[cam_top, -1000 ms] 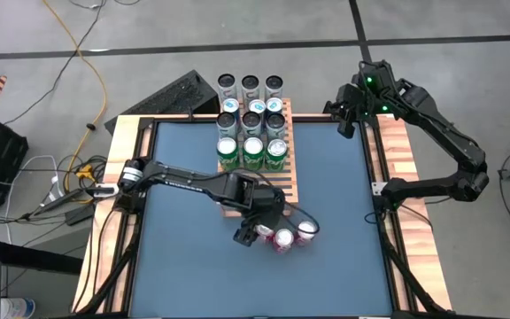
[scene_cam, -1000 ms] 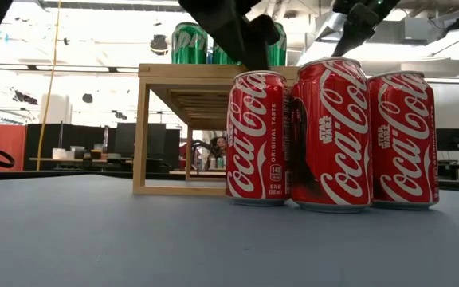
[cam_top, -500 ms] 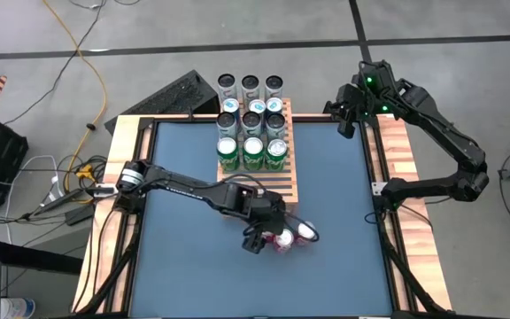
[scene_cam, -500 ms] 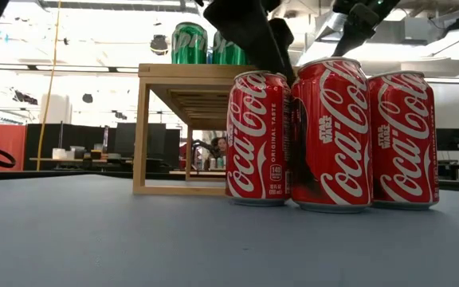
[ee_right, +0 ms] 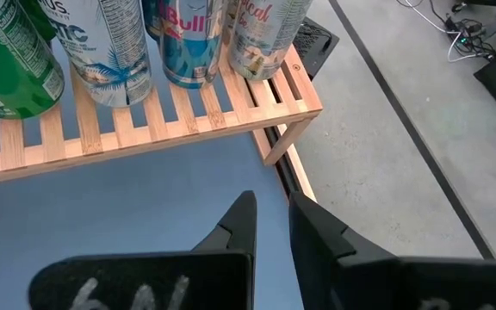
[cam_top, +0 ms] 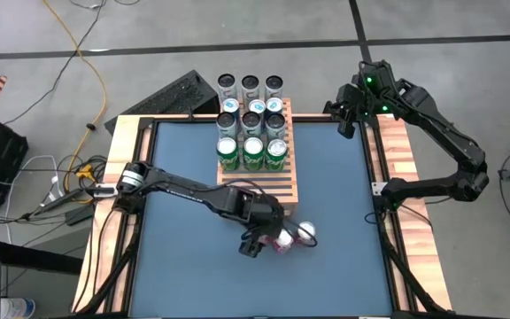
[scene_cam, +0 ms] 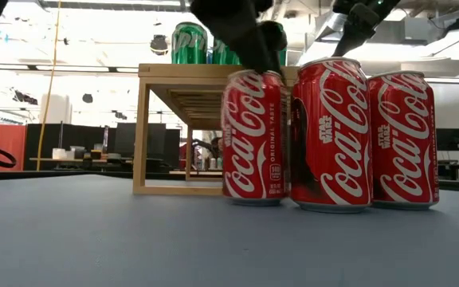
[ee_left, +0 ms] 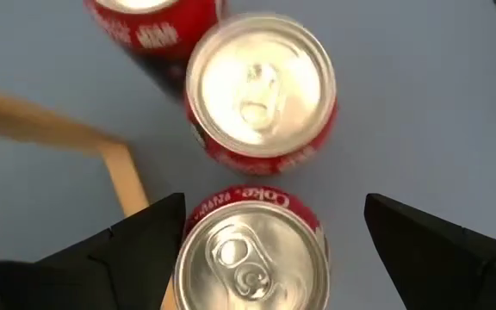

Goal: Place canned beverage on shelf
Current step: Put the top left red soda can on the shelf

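Three red Coca-Cola cans stand upright on the blue table top, close together just in front of the shelf; in the low view they show as the left can, the middle can and the right can. My left gripper is open, pointing down over the left can, with one finger on each side of its top. My right gripper is nearly shut and empty, raised over the table's far right corner. My left gripper comes at the red can from above. One finger stands right against the can's wall near the rim. The other finger stands clear of it. Whether the near finger touches the can, I cannot tell. The can stands upright on the table.
The slatted wooden shelf bears several upright cans in rows on its far part; its near slats are bare. A shelf leg stands close beside my left gripper. The other two red cans crowd the left can.
My left gripper has moved a little toward the table's right and near edges, to a place over the left red can, and has come down around its top. It has stayed open.
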{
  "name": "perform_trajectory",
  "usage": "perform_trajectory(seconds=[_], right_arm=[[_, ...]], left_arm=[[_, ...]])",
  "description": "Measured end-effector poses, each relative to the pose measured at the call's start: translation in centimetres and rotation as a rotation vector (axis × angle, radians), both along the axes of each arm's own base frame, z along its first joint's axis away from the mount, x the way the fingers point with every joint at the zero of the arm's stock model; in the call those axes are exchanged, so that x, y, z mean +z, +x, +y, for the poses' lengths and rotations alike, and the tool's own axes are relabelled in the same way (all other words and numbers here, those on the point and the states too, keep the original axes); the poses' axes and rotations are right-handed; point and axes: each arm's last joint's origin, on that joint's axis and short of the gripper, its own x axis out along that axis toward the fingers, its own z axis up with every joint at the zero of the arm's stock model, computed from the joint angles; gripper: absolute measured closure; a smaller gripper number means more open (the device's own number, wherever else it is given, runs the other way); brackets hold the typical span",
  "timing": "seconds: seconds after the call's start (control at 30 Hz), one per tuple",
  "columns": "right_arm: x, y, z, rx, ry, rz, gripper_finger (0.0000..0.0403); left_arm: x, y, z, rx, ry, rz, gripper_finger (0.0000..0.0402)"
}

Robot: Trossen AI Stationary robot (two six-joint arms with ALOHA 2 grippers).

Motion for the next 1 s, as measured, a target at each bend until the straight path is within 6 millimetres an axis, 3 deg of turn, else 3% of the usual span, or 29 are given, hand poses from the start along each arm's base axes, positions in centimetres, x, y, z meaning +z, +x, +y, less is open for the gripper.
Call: perform_trajectory(seconds=[0.77,1.0], right_arm=[[0.0,0.0,0.0,-0.018,0.017,-0.012,0.0339],[0.0,0.0,0.0,-0.018,0.017,-0.011,0.0339]], left_arm=[[-0.08,-0.84,0.05,0.06,-0.008,0.092,0.006],[-0.2,-0.94,0.04,0.057,-0.013,0.103,0.0086]])
